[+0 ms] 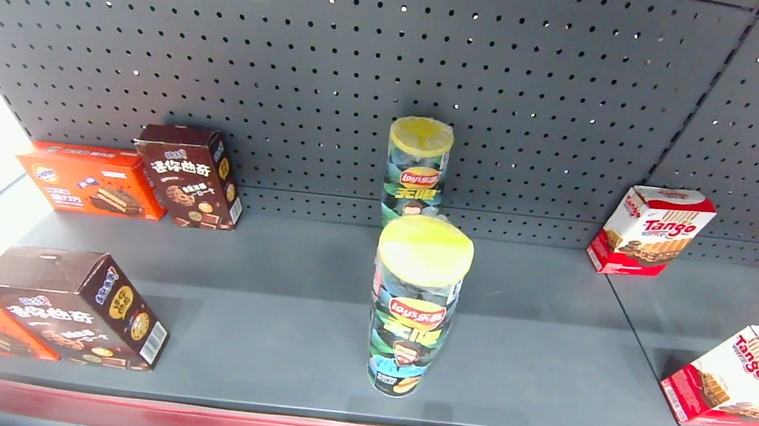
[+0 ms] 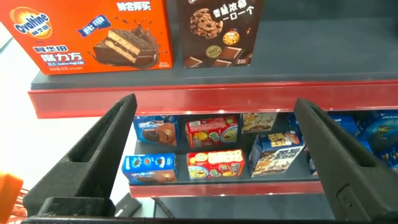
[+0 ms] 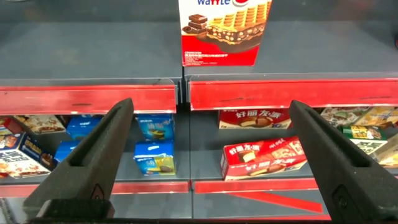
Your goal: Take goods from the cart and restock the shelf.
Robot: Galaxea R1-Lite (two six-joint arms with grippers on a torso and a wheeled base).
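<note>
Two chip tubes: front can (image 1: 415, 310), back can (image 1: 416, 171) right behind it, both upright mid-shelf (image 1: 536, 345).
Handling: prob. light, stiff tube, slick wrap, fragile contents; tall, tips easily.
Grip: mid-body across sides, not lid.
L pincer (image 2: 215, 101): wide, empty.
R pincer (image 3: 211, 104): wide, empty.

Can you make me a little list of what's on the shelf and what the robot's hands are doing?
shelf: grey, with a red front edge
front chip can: upright, yellow lid, middle of the shelf
back chip can: upright, behind the front one, near the back wall
orange boxes: two, on the left
brown cookie boxes: two, next to the orange ones
wafer boxes: two, on the right
left gripper: open, empty
right gripper: open, empty
</note>
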